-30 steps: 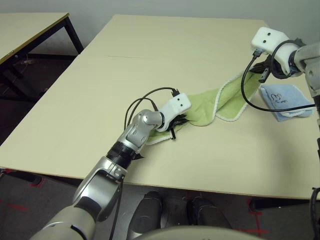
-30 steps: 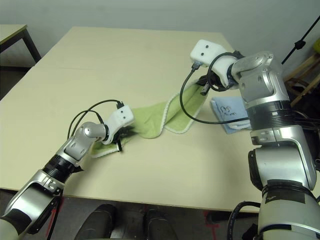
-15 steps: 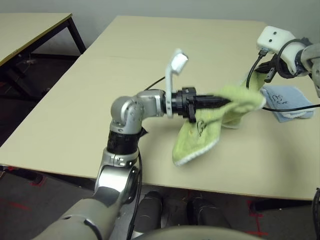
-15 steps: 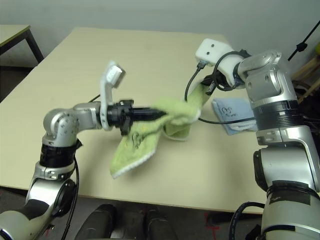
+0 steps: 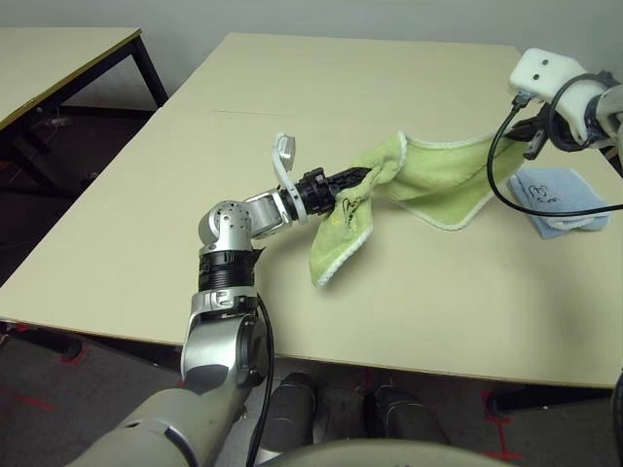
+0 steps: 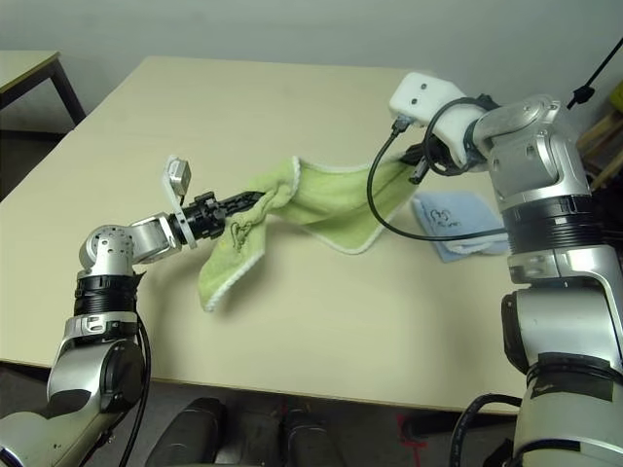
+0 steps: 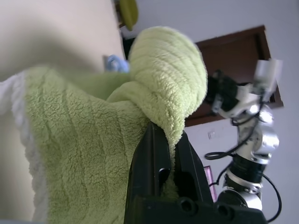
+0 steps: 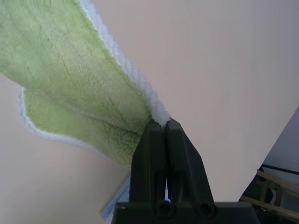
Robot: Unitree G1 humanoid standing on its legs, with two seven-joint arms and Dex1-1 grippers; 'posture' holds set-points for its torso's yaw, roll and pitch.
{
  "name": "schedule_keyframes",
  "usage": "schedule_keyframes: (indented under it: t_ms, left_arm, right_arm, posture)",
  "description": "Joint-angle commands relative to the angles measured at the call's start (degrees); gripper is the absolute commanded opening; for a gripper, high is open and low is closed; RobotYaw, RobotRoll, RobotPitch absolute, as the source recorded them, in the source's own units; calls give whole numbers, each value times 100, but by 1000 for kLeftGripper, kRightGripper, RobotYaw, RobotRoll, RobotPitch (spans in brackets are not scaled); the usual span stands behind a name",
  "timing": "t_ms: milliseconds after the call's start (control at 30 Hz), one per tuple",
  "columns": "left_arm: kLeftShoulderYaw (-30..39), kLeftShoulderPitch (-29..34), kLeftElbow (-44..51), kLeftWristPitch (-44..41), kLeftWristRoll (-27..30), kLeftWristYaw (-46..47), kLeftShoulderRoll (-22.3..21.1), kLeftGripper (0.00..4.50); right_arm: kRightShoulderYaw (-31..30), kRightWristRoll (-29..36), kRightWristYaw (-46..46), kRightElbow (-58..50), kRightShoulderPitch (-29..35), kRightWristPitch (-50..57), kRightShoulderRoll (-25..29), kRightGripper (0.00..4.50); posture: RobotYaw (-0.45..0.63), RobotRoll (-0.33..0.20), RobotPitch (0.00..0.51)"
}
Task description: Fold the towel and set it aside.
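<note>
One pale table point(image 5: 292, 321) extends forward to a plain grey wall point(image 5: 389, 21); one second table point(image 5: 58, 53) stands at far left. Two grippers, one green towel, one blue folded cloth point(image 5: 557, 195). Left gripper point(image 5: 362, 178): pinches the towel point(image 5: 443, 180) near one end; white-edged fabric hangs below the fingers. Right gripper point(image 8: 166, 126), farther off: pinches the opposite end at its white edging. The towel spans between both grippers; the cloth lies near the right gripper.
</note>
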State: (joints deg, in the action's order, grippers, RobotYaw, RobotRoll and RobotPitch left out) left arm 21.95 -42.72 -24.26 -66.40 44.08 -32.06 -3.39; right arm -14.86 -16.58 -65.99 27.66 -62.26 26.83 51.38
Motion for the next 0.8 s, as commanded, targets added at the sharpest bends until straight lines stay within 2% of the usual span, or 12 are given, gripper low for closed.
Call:
schedule_keyframes:
  t_ms: [33,133,433,500,800]
  left_arm:
    - [208,126,-336,-106,133,264,68,32]
    - [240,254,-522,-86,103,416,80,729]
    - [164,406,-762,481,-230,825,-130,3875]
    - [-81,427,-761,812,-535,780,-344,4466]
    - [-1288,320,-320,2898,-1978,340,-1308,4466]
  right_arm:
    - [-25,29,-43,-81,46,39,-64,0]
    - [-28,41,-7,-17,42,7,-159,0]
    - [-19,-3,371,400,-72,-220,-549,0]
    - [-27,-12,443,482,-134,-261,-644,0]
    - [1,-14,784,778,-333,-492,-972,0]
  posture:
    - [102,0,129]
    - [101,0,135]
    - [120,0,148]
    - [124,0,150]
    - [140,0,160]
